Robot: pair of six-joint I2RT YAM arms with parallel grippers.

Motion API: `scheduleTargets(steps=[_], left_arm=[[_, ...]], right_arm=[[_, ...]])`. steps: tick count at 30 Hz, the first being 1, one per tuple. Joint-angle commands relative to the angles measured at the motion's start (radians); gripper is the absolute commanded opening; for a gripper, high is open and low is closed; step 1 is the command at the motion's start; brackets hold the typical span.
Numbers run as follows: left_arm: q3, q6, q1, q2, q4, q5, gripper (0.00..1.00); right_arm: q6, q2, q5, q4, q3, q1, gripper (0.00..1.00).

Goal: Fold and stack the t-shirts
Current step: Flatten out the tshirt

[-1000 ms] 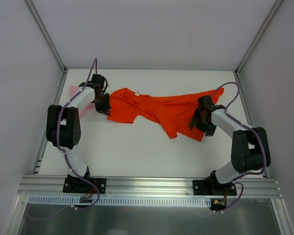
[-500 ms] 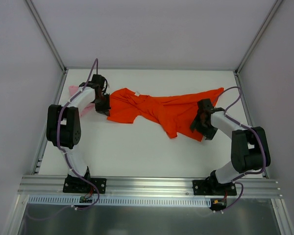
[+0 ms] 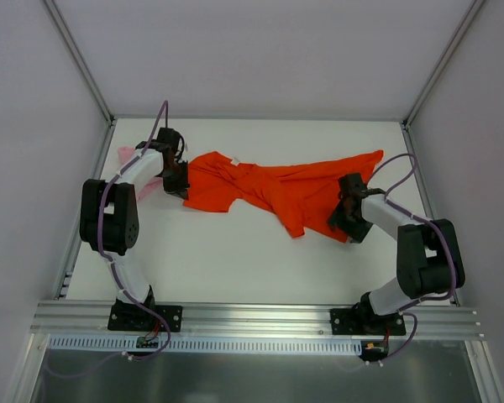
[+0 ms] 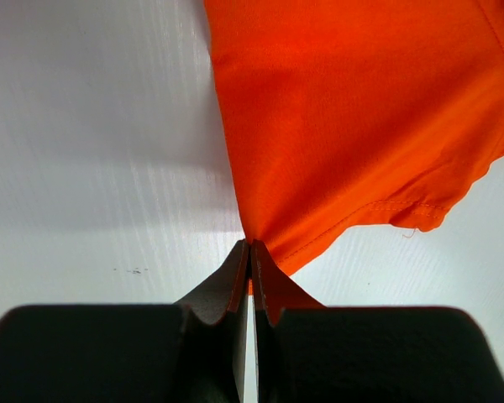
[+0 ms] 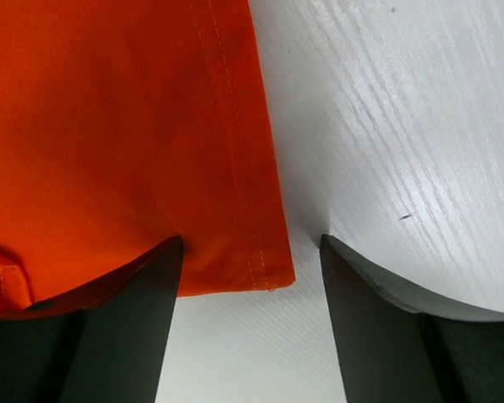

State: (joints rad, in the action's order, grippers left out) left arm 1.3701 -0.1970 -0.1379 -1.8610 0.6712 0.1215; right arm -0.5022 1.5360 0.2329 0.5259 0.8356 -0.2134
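Moved since before: the right gripper (image 3: pixel 346 220) is being brought down along the right end of the orange t-shirt (image 3: pixel 269 189), nearer the front edge. The left side is being kept as it was.
Pink t-shirt: the pink t-shirt (image 3: pixel 125 152) is being left at the far left of the table (image 3: pixel 235 269), mostly hidden behind the left arm.
Left gripper: the left gripper (image 4: pixel 249 248) is being pressed tight together, and the left edge of the orange cloth is being pinched between its tips.
Orange t-shirt: it is being stretched long across the middle of the table. It is bunched and twisted, and it is not yet folded.
Right gripper: its two fingers (image 5: pixel 143 294) are being held wide apart over the near right corner of the shirt. The stitched hem is lying between them, and nothing is being gripped yet.
Step in hand: a hold on that corner is probably being set up, so the shirt can be pulled flat.
How to do it well: the fingers should be pushed down to the table around the corner alone. Only the hem should be caught. The pull should be made gently away from the left gripper, so the cloth is not tugged out of its pinch.
Boxes and bins: none are being shown, and both shirts are lying straight on the table.
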Motion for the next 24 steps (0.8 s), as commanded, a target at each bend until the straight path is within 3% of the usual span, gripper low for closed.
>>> scheduleTargets(steps=[1, 5, 6, 8, 9, 10, 14, 19, 24], left_arm=[[0.000, 0.013, -0.003, 0.020, 0.034, -0.029, 0.00], [0.004, 0.011, -0.003, 0.025, 0.037, -0.033, 0.00], [0.006, 0.010, -0.005, 0.025, 0.037, -0.029, 0.00], [0.006, 0.007, -0.003, 0.023, 0.039, -0.023, 0.00], [0.004, 0.007, -0.003, 0.023, 0.038, -0.008, 0.00], [0.003, 0.007, -0.003, 0.022, 0.037, 0.001, 0.00], [0.004, 0.031, -0.003, 0.022, 0.050, 0.145, 0.00], [0.124, -0.018, -0.002, 0.028, 0.155, 0.338, 0.00], [0.300, -0.102, -0.002, 0.040, 0.244, 0.348, 0.00]], right_arm=[[-0.065, 0.039, 0.020, 0.005, -0.004, -0.007, 0.67], [-0.085, 0.046, 0.014, 0.037, 0.005, -0.007, 0.53], [-0.088, 0.046, 0.011, 0.051, 0.005, -0.007, 0.42], [-0.095, 0.044, -0.001, 0.054, 0.000, -0.007, 0.29], [-0.091, 0.039, -0.015, 0.060, 0.000, -0.006, 0.10], [-0.091, 0.036, -0.023, 0.062, 0.000, -0.007, 0.01], [-0.072, -0.016, -0.072, 0.074, 0.016, -0.007, 0.01], [0.036, -0.128, -0.132, 0.268, 0.170, -0.006, 0.01], [0.097, -0.183, -0.064, 0.506, 0.388, -0.003, 0.01]])
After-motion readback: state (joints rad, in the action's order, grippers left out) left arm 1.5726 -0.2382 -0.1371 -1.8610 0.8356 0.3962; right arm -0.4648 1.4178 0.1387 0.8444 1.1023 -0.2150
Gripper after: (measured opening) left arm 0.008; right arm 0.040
